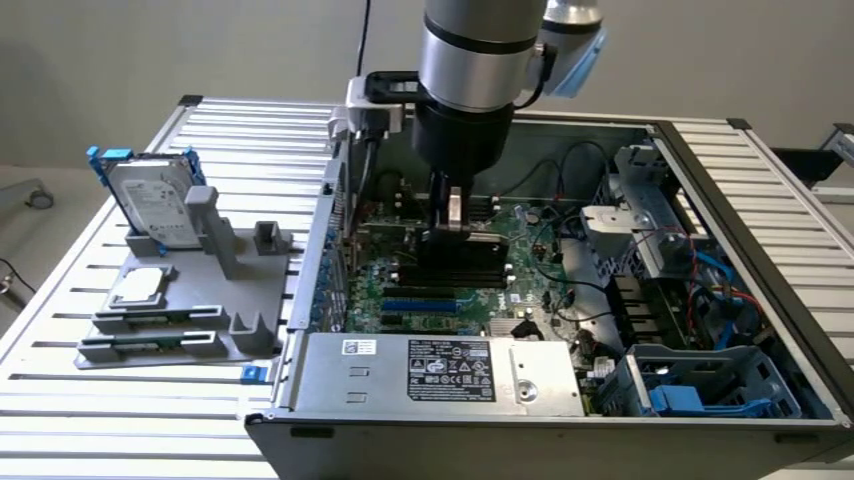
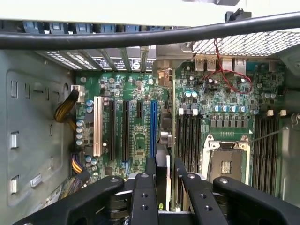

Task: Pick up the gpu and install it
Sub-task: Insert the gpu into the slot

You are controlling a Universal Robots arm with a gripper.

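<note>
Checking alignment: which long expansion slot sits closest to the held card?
The blue slot, right beside the gpu; the black slots and white slot lie farther off.

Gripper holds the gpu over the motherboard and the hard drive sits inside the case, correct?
No. The exterior view shows the hard drive standing on the grey fixture outside the case, at that view's left. The gripper does hold the gpu over the motherboard.

Exterior high, oblique; wrist close, looking down; both share motherboard (image 1: 541,285) (image 2: 140,140).
</note>
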